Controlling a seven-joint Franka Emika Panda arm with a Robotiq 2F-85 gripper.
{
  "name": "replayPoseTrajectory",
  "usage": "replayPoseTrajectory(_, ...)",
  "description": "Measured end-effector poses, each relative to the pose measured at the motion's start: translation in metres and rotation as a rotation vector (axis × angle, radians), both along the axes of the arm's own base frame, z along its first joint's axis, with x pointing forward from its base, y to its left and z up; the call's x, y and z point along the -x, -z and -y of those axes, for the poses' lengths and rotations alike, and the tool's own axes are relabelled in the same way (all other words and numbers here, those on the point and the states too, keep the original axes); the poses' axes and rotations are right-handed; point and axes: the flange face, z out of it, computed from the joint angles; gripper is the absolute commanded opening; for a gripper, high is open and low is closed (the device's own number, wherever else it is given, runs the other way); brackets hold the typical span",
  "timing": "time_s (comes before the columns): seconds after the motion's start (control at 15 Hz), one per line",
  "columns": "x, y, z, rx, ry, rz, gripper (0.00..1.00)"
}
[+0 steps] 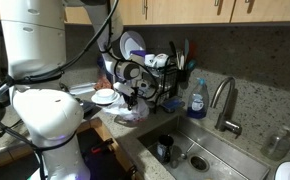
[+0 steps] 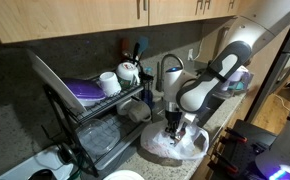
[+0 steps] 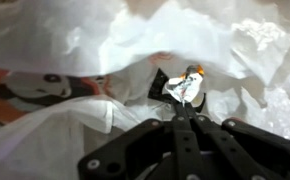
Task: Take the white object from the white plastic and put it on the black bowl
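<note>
The white plastic is a crumpled bag lying on the counter in both exterior views (image 1: 131, 116) (image 2: 175, 148), and it fills the wrist view (image 3: 85, 40). My gripper (image 3: 186, 100) reaches down into it (image 2: 173, 128) (image 1: 132, 101). Its fingers are pressed together on a small white object (image 3: 189, 84) with a dark edge and an orange spot, pinched at the fingertips just above the bag's folds. I cannot make out a black bowl in any view.
A dish rack (image 2: 95, 120) with a purple plate, mugs and utensils stands beside the bag, also in an exterior view (image 1: 160, 75). A sink (image 1: 200, 150), a faucet (image 1: 223, 100), a blue soap bottle (image 1: 196, 98) and a white plate (image 1: 104, 97) are nearby.
</note>
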Motion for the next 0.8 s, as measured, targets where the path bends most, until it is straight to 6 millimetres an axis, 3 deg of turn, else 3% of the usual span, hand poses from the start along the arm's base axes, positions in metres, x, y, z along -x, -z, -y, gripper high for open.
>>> replayPoseTrajectory(0.53,0.007,0.005,0.006,0.007,-0.006,-0.08,0.0)
replayPoseTrajectory(0.8,0.012,-0.008,0.003,-0.054,-0.076,-0.111,0.0)
